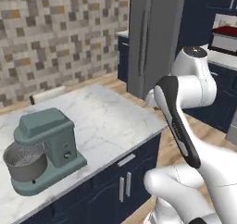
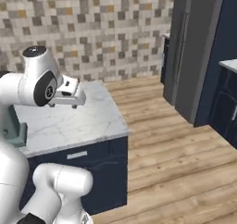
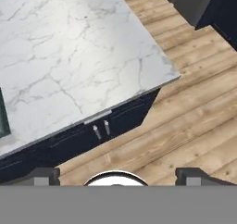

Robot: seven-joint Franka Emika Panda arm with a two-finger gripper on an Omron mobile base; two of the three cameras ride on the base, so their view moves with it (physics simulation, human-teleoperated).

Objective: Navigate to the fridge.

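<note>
With the claw (image 3: 116, 176) spread wide and empty above the edge of the white marble island counter (image 3: 78, 56), the base should steer across the open wooden floor (image 2: 176, 153) toward the tall grey two-door fridge (image 2: 190, 52) ahead right, clearing that counter's corner.

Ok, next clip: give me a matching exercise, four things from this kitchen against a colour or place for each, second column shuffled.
Things:
1. fridge
2. stand mixer
3. island counter top
4. pincer

Descriptions:
A. white marble with grey veins
B. teal, with a metal bowl
C. plain grey, tall, across the wood floor
D. fingertips wide apart, over the island's edge and the floor

Pairs: 1-C, 2-B, 3-A, 4-D
</note>
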